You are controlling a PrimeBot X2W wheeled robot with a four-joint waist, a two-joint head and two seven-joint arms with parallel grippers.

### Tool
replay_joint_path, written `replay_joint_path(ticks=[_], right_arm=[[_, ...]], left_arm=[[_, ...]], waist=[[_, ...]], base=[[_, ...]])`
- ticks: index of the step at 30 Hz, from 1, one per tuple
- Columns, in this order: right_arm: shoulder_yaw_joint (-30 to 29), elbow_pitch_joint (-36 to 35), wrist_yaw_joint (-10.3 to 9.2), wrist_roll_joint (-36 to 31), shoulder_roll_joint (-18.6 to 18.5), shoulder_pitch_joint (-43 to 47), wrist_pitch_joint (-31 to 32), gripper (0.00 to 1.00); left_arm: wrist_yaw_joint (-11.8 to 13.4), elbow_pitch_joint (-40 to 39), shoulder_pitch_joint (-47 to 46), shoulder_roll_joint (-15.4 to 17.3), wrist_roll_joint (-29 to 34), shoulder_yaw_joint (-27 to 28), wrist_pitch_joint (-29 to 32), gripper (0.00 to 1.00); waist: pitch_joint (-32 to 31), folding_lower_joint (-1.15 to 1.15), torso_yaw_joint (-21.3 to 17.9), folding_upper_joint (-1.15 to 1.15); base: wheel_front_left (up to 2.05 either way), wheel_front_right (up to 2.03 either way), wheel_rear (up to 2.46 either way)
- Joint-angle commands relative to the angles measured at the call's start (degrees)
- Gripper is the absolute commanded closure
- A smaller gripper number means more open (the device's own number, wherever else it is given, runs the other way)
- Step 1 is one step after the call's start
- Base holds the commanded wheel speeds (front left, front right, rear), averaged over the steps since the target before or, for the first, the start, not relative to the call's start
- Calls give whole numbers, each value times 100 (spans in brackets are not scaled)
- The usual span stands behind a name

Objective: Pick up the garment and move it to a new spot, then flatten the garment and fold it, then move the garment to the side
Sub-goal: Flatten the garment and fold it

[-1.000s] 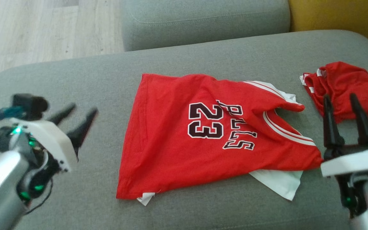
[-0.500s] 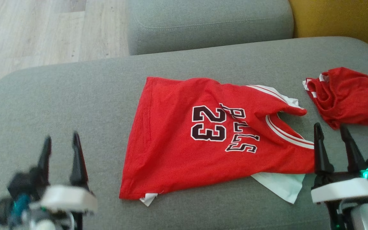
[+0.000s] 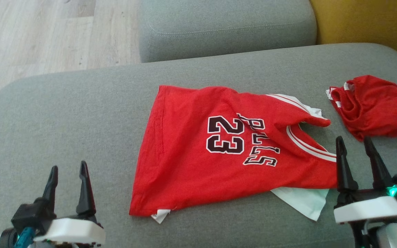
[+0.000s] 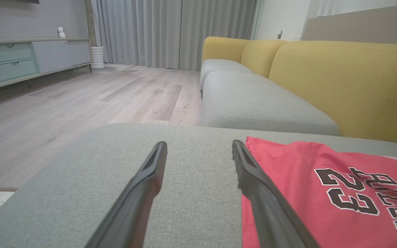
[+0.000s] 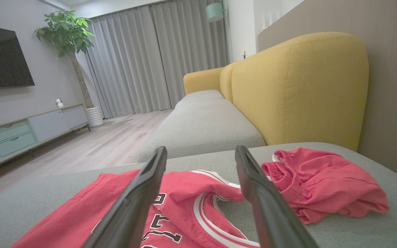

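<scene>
My L gripper (image 3: 68,165) is wide open w/ nothing in it, low over the grey cushion (image 3: 81,113), fingers pointing to 12. The R gripper (image 3: 353,138) is also spread and empty. In the head view its inner finger overlaps the jersey's near edge; can't tell if it's touching.

The jersey (image 3: 219,151), the garment I'm after, lies mid-cushion at approx 2 o'clock from L and 10 o'clock from R. It's face up, "23" showing, and rumpled. One shoulder strap is folded over by the neck, and a white layer (image 3: 302,201) pokes out under the edge nearest R. In the L wrist view the hem corner is just beside my inner finger (image 4: 253,179), at 1 o'clock. A red bundle (image 3: 374,105) sits apart from the jersey, at 1 o'clock from R.

Risks from here, as I judge them:
- R pinches only the top red layer, so the white one drags and the jersey twists on lift.
- R drifts toward 1 and snags the bundle instead, since it's the same colour and close by.
- The cushion is soft, so pressing down may catch upholstery or miss thin fabric.
- L and R grab at uneven points, which bunches the jersey and makes flattening harder.
</scene>
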Motion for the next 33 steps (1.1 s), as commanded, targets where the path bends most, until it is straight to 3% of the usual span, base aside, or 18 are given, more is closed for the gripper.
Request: replay_joint_path(ticks=[1,8,10,14,19,24,33], right_arm=[[124,-221,-4,-43,-133,-196,-56,0],[128,-194,-4,-49,-144,-208,-46,0],[106,-185,-4,-32,-165,-198,91,0],[-47,-118,-4,278,-285,-152,1286,0],[-139,-94,-4,761,-443,162,3460,0],[-335,-119,-4,1183,-100,486,4843,0],[-475,-75,-4,1001,318,366,5167,0]], left_arm=[[-45,-150,-277,12,65,281,-69,0],[-356,0,-282,-193,263,504,-70,0],[-551,-36,-313,-214,267,501,-70,0],[-919,82,-359,-110,-19,501,108,0],[-1428,171,-630,364,-453,218,1886,0],[-1681,-8,-955,706,-867,-7,3444,0],[-1974,248,-1334,891,-1575,-383,4562,0]], waist=[[5,0,-2,0],[8,0,-17,0],[8,0,-17,0],[4,0,-31,0],[24,0,-2,0],[91,0,5,0],[265,0,-49,0]], base=[[0,0,0],[0,0,0],[0,0,0],[0,0,0],[0,0,0],[0,0,0],[0,0,0]])
